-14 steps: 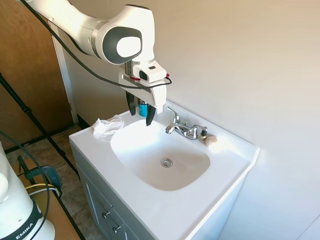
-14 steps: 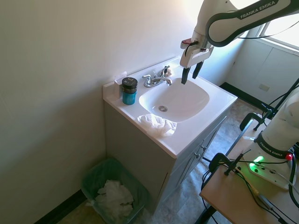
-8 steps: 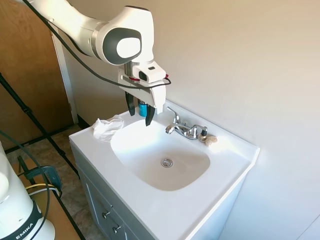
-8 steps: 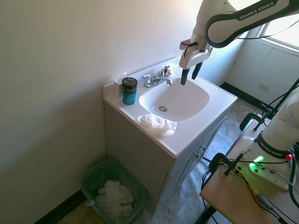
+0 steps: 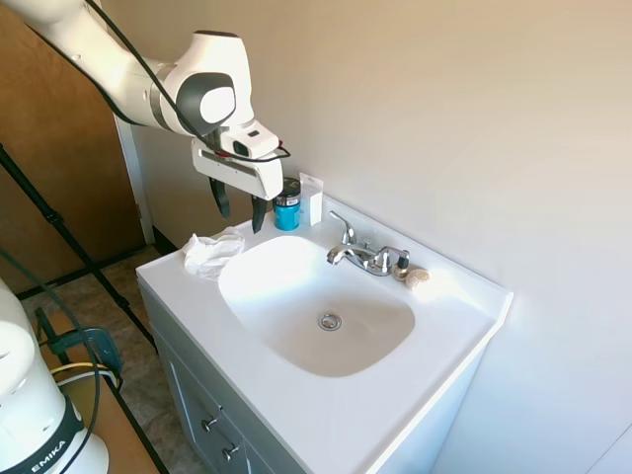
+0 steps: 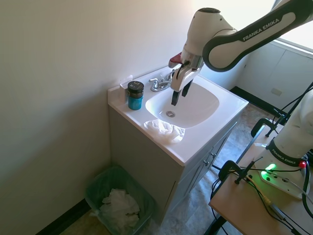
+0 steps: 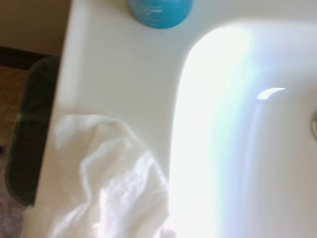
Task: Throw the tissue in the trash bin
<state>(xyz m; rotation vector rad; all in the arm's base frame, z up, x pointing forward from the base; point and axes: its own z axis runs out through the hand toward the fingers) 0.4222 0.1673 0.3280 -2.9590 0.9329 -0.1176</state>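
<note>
- Tissue point(image 5: 211, 253) lies crumpled near the worktop's point(image 5: 395, 400) left front edge, beside the basin, left of centre in the first exterior view.
- Gripper point(image 5: 237, 204) hangs empty above, fingers apart, with clear air beneath.
- Blue jar point(image 5: 287, 204) stands just behind; faucet point(image 5: 363, 255) is well apart.
- Trash bin point(image 6: 120, 202) sits on the floor at lower left, second exterior view.
- Since the earlier frame, the gripper has shifted from over the basin toward the tissue.

In the wrist view we see the tissue point(image 7: 106, 183) blurred and cut off at the frame's edge, only the blue jar point(image 7: 159, 10)'s base, and the trash bin point(image 7: 30, 129) as a dark smear.
</note>
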